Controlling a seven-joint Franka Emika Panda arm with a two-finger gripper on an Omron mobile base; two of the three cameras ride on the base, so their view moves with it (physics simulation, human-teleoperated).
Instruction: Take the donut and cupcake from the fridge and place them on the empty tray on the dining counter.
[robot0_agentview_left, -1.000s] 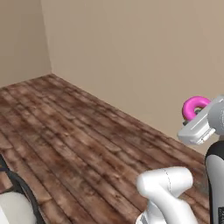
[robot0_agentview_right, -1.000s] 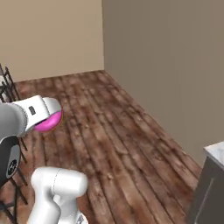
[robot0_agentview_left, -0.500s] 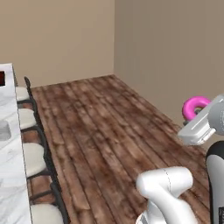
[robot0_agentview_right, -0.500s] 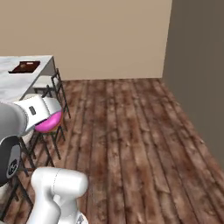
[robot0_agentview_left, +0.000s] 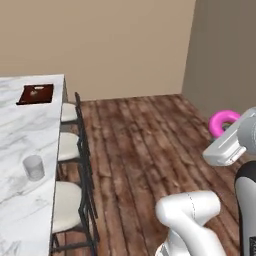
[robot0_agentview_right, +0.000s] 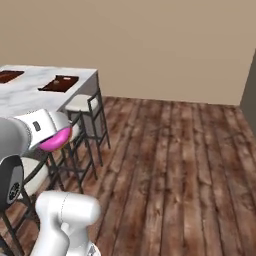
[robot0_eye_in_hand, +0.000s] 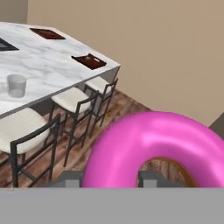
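The tray lay at the far corner of the dining counter, close to the edge above the stools, and held a small light-coloured item; in the hand view it showed as a dark rimmed rectangle near the counter's corner, with a flat brown board well apart from it toward the far side. A clear glass stood nearer along the counter, with no visible contents, and a dark sink was set into the marble beyond it. The gripper was closed narrowly on the donut, its two dark fingers pressed against the lower part of the ring. The donut was a smooth, glossy ring with bright pink icing, held up in the air over the wooden floor, away from the counter; from the left base view it peeked out pink behind the white hand
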